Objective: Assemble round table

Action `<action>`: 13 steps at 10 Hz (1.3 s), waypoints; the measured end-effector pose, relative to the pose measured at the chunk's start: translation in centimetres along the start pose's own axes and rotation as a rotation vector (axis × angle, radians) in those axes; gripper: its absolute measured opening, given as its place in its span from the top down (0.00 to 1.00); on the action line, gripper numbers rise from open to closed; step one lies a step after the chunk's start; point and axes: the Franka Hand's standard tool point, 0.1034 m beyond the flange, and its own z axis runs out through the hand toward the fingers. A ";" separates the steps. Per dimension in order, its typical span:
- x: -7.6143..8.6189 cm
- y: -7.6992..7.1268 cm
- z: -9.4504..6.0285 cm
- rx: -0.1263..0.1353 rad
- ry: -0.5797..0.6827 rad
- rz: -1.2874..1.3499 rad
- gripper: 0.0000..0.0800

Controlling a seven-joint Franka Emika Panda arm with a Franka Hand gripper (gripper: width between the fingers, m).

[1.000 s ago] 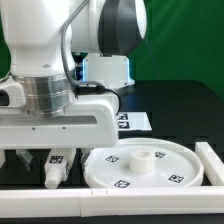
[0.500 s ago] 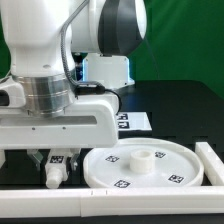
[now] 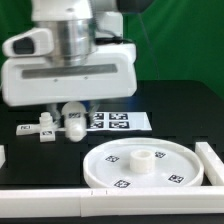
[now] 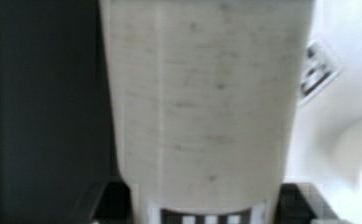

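Observation:
The large white disc (image 3: pixel 150 168) with its raised centre hub (image 3: pixel 142 160) and small tags lies flat on the black table near the front. My gripper (image 3: pixel 72 112) is shut on the thick white cylindrical post (image 3: pixel 73 122) and holds it in the air, behind the disc toward the exterior view's left. In the wrist view the post (image 4: pixel 204 100) fills the picture, with a dark finger (image 4: pixel 117 203) pressed on either side of it and a tag on it near the fingers.
A small white tagged part (image 3: pixel 41 130) lies on the table to the left of the post. The marker board (image 3: pixel 112 121) lies behind. White border bars run along the front (image 3: pixel 40 205) and the right (image 3: pixel 212 160).
The arm has risen and shifted toward the exterior view's right. The post has come up off the table in the gripper, uncovering the small tagged part and the marker board.

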 end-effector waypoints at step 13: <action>-6.0 -8.2 2.5 0.007 -0.009 -0.678 0.61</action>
